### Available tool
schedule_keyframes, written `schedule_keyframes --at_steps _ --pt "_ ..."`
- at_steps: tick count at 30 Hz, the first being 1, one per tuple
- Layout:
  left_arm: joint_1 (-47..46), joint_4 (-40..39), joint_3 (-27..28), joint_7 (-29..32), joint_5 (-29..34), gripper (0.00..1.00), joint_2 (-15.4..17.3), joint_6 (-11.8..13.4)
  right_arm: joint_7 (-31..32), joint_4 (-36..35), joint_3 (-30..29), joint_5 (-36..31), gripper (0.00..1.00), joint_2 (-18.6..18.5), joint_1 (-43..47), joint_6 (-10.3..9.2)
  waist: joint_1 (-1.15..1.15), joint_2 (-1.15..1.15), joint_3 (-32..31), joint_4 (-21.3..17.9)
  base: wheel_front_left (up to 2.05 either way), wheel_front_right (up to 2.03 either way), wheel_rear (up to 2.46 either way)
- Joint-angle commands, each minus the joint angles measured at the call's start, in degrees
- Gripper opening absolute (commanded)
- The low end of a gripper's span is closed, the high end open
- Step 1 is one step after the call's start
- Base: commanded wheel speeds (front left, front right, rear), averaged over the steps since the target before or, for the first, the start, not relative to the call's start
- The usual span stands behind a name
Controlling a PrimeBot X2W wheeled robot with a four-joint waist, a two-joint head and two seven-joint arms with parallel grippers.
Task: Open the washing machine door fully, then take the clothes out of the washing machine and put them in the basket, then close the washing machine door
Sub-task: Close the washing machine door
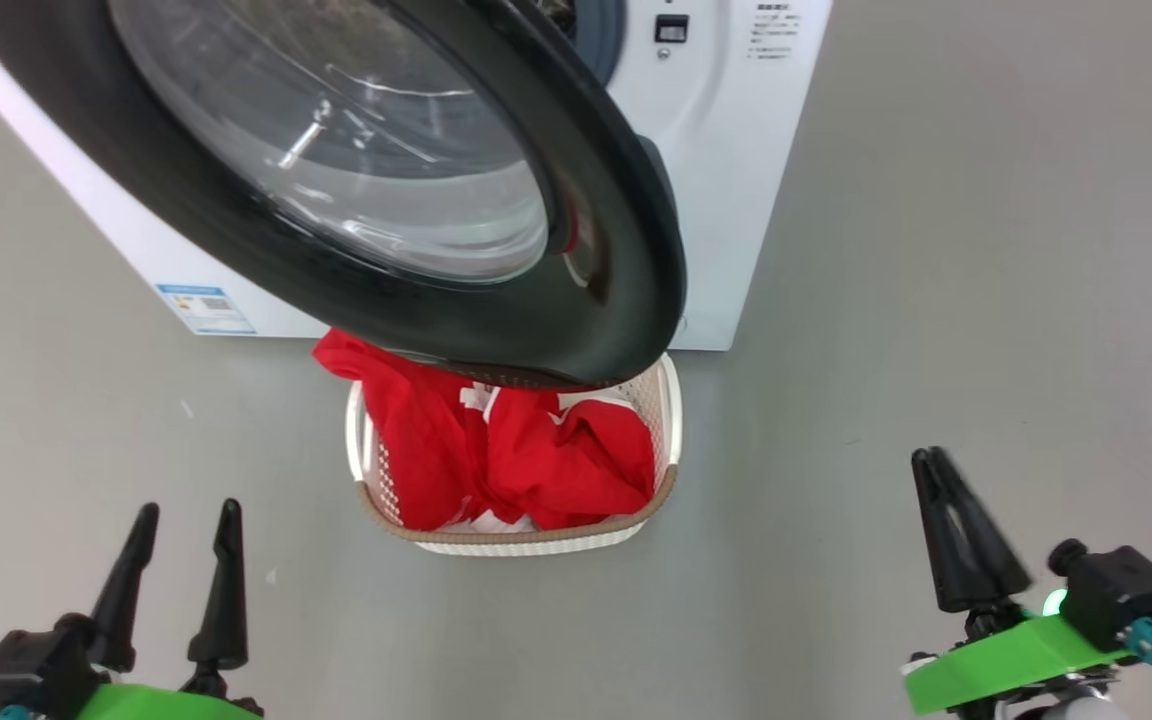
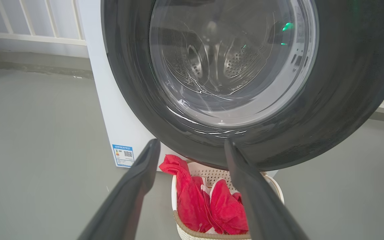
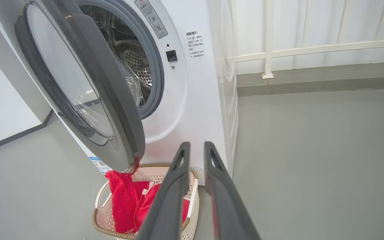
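Below the open washing machine door (image 1: 626,300), red clothes (image 1: 516,450) fill the basket (image 1: 516,540); left gripper (image 1: 186,515) jaws apart, right gripper (image 1: 931,460) jaws nearly together, both empty.

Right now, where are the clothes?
Head view, centre: the clothes are in the basket on the floor, against the washing machine front, under the open washing machine door.

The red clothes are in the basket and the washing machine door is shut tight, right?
Not quite. The red clothes are in the basket, but the door is not shut: it stands swung out from the washing machine, with the drum opening showing behind it. The right wrist view shows this best.
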Motion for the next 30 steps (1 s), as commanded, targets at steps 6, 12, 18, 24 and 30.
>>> schedule_keyframes --at_steps 6,12,18,24,30 --pt "-0.73 -1.41 0.15 -0.70 -0.30 1.00 -0.67 -0.32 -0.37 -0.61 7.93 2.15 0.00 -0.31 -6.79 0.37 0.00 0.00 -0.21 3.50 0.00 0.00 0.00" --pt "-1.15 -1.24 -1.30 -0.70 -0.34 1.00 -2.21 -0.32 -0.37 1.58 13.93 3.23 0.00 -0.31 -13.73 0.37 0.00 0.00 0.20 6.01 0.00 0.00 0.00" --pt "-2.24 -1.12 -2.54 -0.70 -0.71 1.00 -3.17 -0.32 -0.37 4.68 16.62 3.95 0.00 -0.31 -18.98 0.37 0.00 0.00 1.06 8.32 0.00 0.00 0.00" --pt "-3.89 -1.73 -3.24 -0.70 -1.17 1.00 -3.74 -0.32 -0.37 6.72 15.92 4.00 0.00 -0.31 -22.71 0.37 0.00 0.00 3.50 9.94 0.00 0.00 0.00" --pt "-5.53 -2.15 -3.47 -0.70 -1.57 1.00 -4.15 -0.32 -0.37 7.34 14.07 3.74 0.00 -0.31 -25.35 0.37 0.00 0.00 6.03 10.83 0.00 0.00 0.00"
